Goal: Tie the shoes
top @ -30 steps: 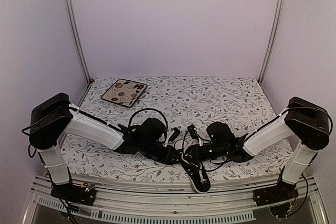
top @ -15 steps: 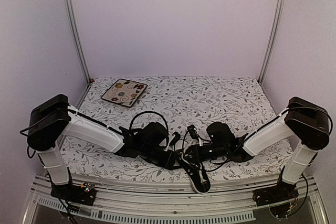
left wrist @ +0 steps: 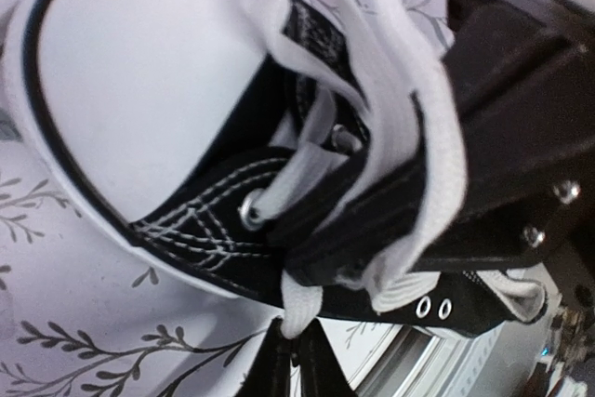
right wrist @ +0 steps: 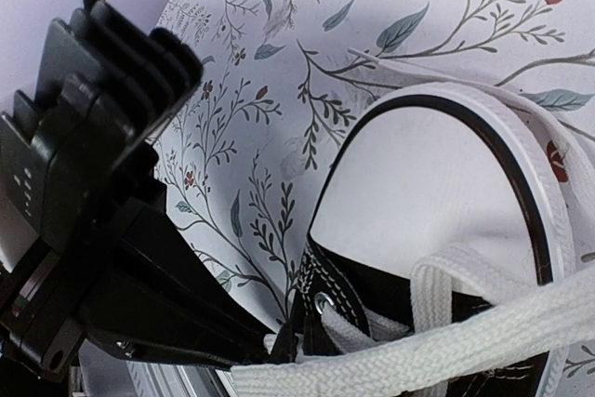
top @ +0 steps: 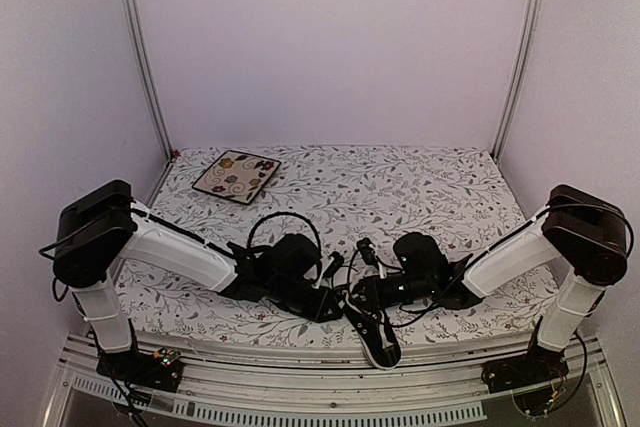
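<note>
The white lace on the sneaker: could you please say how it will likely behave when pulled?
Probably floppy: the white lace bends and loops freely over the sneaker. Its coarse flat weave should grip rather than slip when pinched. A hard pull might drag the sneaker, which looks like light canvas.

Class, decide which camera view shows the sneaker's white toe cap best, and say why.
Right wrist: the toe cap is sharp, its rim clear. Left wrist shows it large but cropped; top external, just a tiny sneaker.
</note>
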Controlling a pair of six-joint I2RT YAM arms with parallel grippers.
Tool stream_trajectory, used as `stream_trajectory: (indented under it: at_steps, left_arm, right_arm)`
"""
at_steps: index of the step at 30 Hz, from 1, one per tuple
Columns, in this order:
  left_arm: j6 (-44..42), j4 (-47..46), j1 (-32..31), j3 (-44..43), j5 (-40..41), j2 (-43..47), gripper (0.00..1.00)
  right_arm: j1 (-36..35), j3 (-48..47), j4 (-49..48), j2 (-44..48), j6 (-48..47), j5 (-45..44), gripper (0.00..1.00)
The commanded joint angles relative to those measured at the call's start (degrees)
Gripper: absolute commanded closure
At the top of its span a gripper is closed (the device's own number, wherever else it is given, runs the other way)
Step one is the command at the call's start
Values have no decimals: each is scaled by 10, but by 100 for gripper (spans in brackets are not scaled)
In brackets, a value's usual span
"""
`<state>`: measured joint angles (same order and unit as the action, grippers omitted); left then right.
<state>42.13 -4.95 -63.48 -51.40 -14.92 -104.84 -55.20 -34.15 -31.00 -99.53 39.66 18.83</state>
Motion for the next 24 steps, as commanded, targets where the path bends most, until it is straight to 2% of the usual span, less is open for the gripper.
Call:
stream_trajectory:
  at_steps: [1,7,9,13,20,24]
  left_arm:
    - [-1,-11,-6,-14,11,-9,100]
    - [18,2,-6,10,51,25,100]
    - [27,2,-7,24,62,40,100]
    - [37,1,-6,48,66,62,100]
    - [40,39,-4,70,79,93,100]
    - [42,51,3,93,80,103,100]
  right_arm:
    - [3,0,28,-9,-2,-1,98]
    - [3,-2,61,29,-24,-2,95]
    - [2,-1,96,53,-36,-11,84]
    - [2,4,161,93,-61,-17,70]
    - [2,10,269,173,-100,-24,51]
    - [2,-18,346,222,-169,-15,43]
